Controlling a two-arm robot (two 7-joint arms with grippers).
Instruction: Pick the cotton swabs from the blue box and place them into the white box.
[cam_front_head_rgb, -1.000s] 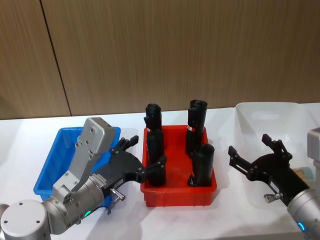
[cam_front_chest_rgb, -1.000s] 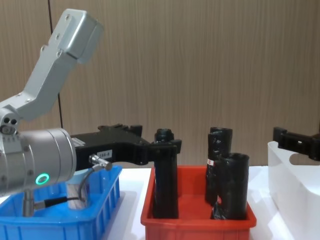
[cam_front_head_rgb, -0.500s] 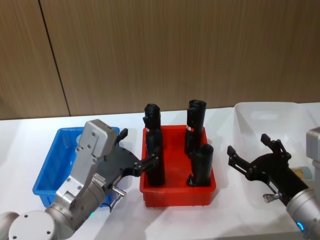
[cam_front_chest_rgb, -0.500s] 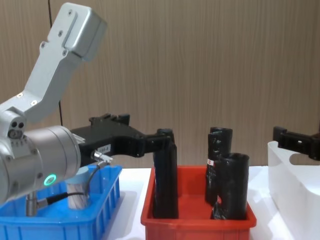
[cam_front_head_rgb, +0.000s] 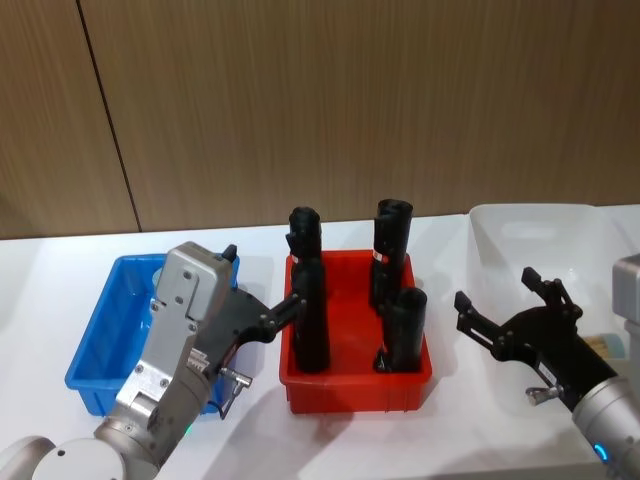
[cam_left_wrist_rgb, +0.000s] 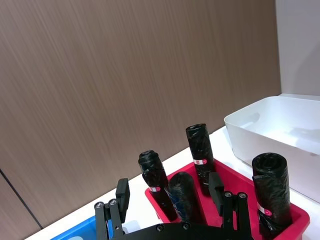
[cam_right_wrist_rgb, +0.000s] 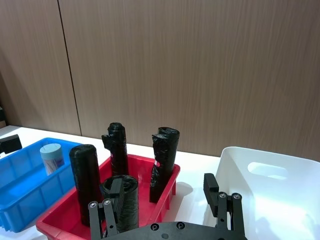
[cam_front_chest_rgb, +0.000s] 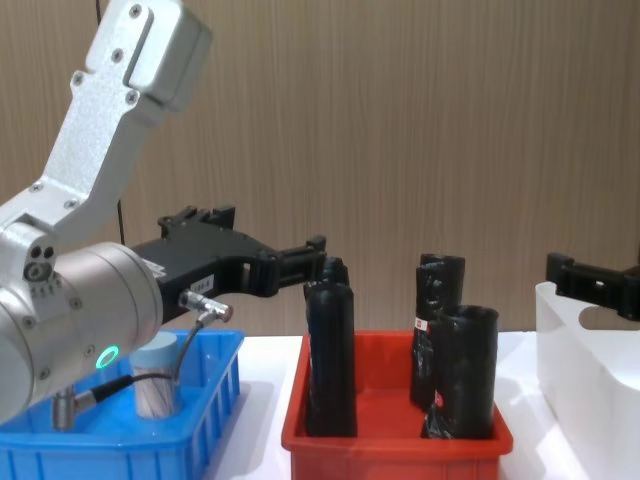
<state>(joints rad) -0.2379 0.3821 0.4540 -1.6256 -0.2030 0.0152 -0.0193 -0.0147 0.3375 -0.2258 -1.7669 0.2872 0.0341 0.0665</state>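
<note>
Your left claw (cam_front_chest_rgb: 265, 238) hangs fingers spread over the blue box's (cam_front_chest_rgb: 215, 347) right rim — the cotton swabs (cam_front_chest_rgb: 155, 380) stand upright below it, to its left. Right claw (cam_front_head_rgb: 497, 290), also spread, hovers beside the white box (cam_front_head_rgb: 530, 222).

A clear, pale-lidded cotton swabs (cam_front_chest_rgb: 156, 381) jar stands upright in the blue box (cam_front_chest_rgb: 125, 455), well apart from the white box (cam_front_chest_rgb: 585, 400).

Lighting: bright, even, overhead. Shadows: soft, beside red bin (cam_front_head_rgb: 355, 395) on tabletop (cam_front_head_rgb: 50, 290). Sheen: faint, inside the white box (cam_left_wrist_rgb: 246, 141).
</note>
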